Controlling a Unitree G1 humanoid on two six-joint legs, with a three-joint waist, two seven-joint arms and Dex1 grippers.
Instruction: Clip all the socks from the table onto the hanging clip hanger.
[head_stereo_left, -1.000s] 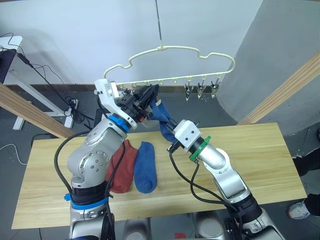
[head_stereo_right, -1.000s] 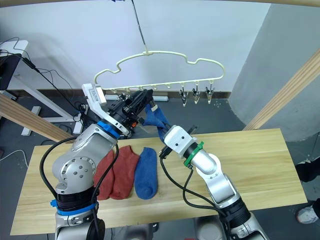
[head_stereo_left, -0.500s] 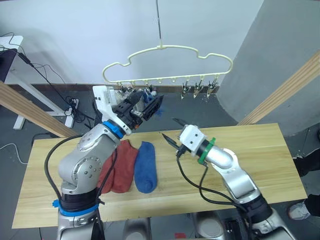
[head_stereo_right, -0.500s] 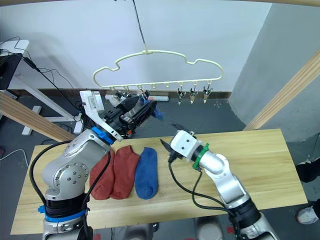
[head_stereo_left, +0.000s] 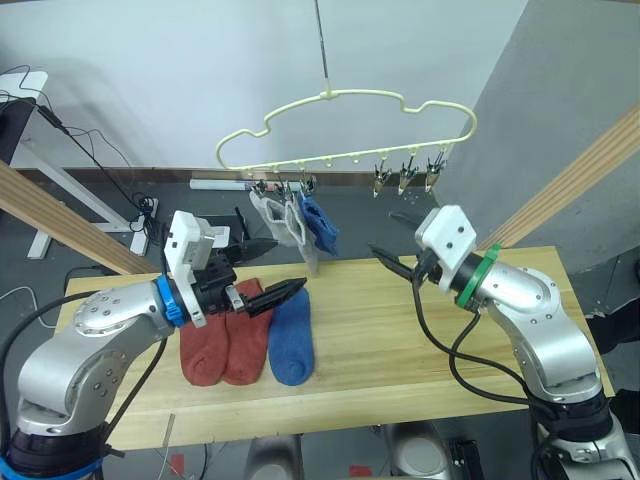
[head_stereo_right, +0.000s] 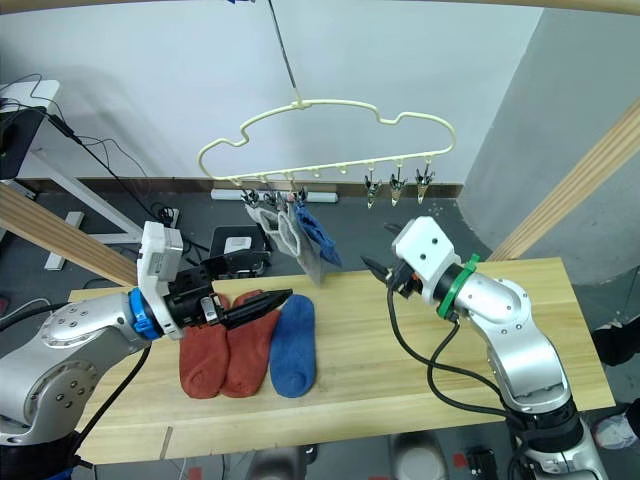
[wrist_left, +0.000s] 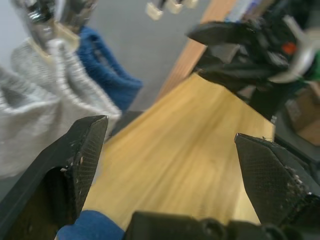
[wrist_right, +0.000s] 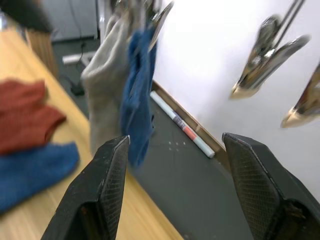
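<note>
The cream clip hanger (head_stereo_left: 345, 125) hangs above the table's (head_stereo_left: 520, 380) far edge. Two light grey socks (head_stereo_left: 275, 215) and one blue sock (head_stereo_left: 318, 222) dangle from its left clips. On the wood lie two rust-red socks (head_stereo_left: 225, 345) and a blue sock (head_stereo_left: 290, 335) side by side. My left gripper (head_stereo_left: 270, 270) is open, over the red socks, just below and left of the hanging socks. My right gripper (head_stereo_left: 398, 240) is open too, to the right of the hanging socks, holding nothing. The right wrist view shows the grey sock (wrist_right: 105, 85) and blue sock (wrist_right: 137, 90) ahead of its fingers.
Three bare metal clips (head_stereo_left: 405, 175) hang at the hanger's right end. Flat-sided wooden beams slant at the left (head_stereo_left: 60, 225) and at the right (head_stereo_left: 570, 190) of the table. Cables and a white stand (head_stereo_left: 60, 190) sit on the floor behind.
Both grippers opened and let go of the blue sock, which now hangs clipped. My left arm drew back from the hanger and slightly down. My right arm drew back to the right.
</note>
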